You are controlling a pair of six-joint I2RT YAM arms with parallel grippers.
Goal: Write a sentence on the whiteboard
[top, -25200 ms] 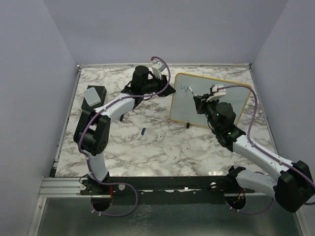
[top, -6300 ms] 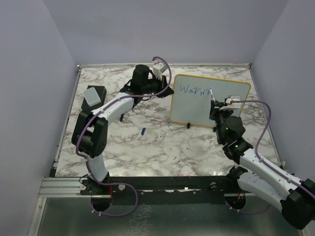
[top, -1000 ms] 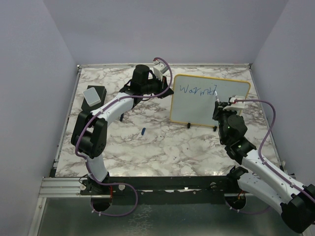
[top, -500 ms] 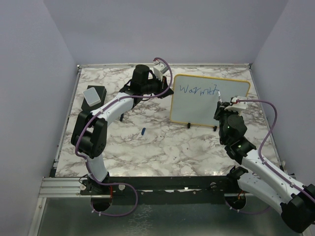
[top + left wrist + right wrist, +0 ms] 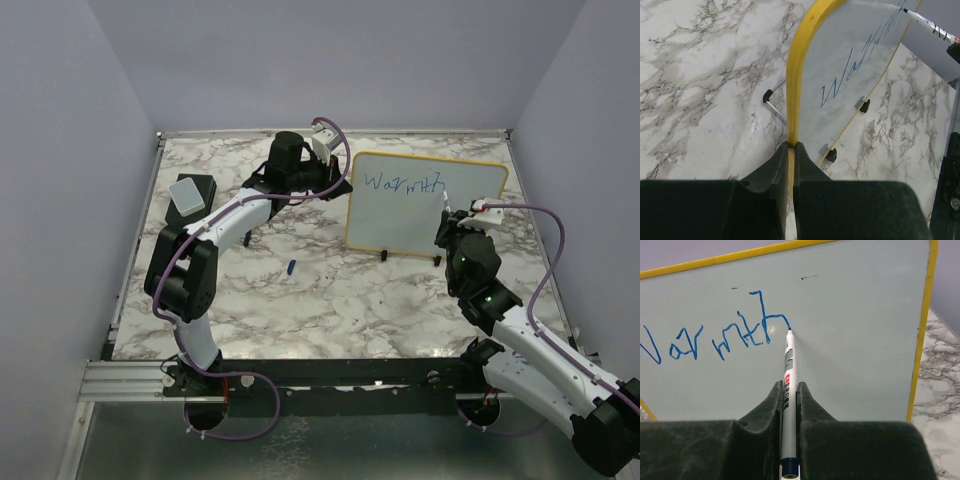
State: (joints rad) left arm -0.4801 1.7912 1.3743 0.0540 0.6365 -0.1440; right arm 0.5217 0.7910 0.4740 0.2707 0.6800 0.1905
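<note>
Yellow-framed whiteboard (image 5: 400, 220) pinched edgewise by left pincer (image 5: 791, 146); right pincer (image 5: 788, 386) pinches marker (image 5: 788, 355), bare board right of sentence (image 5: 715, 337).

Robot lab test cell: plain lilac walls (image 5: 60, 150) round marble-print table (image 5: 330, 300), alu rail (image 5: 120, 378), bolted arm bases (image 5: 205, 385).

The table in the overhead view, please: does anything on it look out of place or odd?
Only two small blue pieces, possibly marker caps, lying loose on the marble table, nearer the arms than the whiteboard. Nothing looks spilled or damaged.
</note>
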